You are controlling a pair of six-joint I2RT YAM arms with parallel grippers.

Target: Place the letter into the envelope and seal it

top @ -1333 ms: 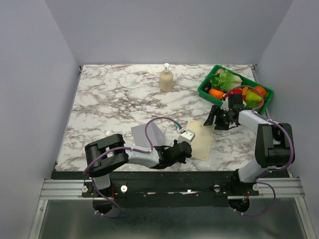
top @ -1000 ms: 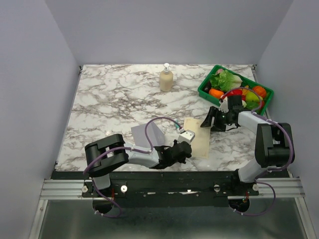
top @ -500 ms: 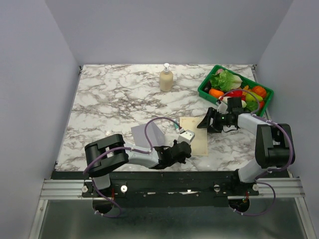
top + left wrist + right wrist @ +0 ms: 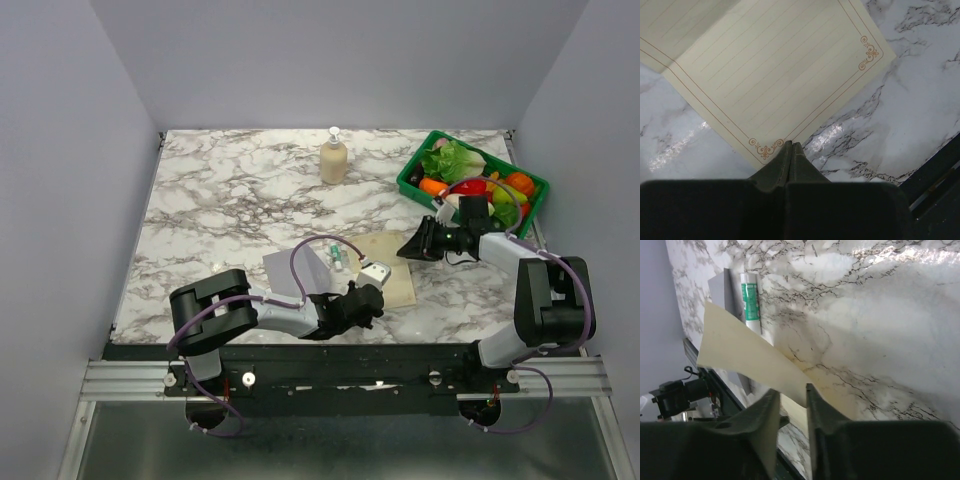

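The cream letter (image 4: pixel 393 272) lies on the marble near the front edge, and its ornate border shows in the left wrist view (image 4: pixel 775 70). My left gripper (image 4: pixel 374 299) is shut, its tips (image 4: pixel 791 145) resting on the letter's near corner. My right gripper (image 4: pixel 409 248) is at the letter's far right edge. Its fingers (image 4: pixel 791 390) stand a narrow gap apart with the sheet (image 4: pixel 740 350) passing between them, and that end of the sheet curves up off the table. The grey envelope (image 4: pixel 290 268) lies just left of the letter, its edge (image 4: pixel 722 290) visible beyond the sheet.
A green-and-white glue stick (image 4: pixel 337 258) lies between envelope and letter, also visible from the right wrist (image 4: pixel 750 300). A soap bottle (image 4: pixel 334 157) stands at the back. A green basket (image 4: pixel 413 186) of vegetables sits at the back right. The table's front edge runs just below the letter.
My right gripper has moved left onto the letter's far edge and its jaws have narrowed around it. The letter has slid left and its far end has lifted. The left gripper has stayed put.
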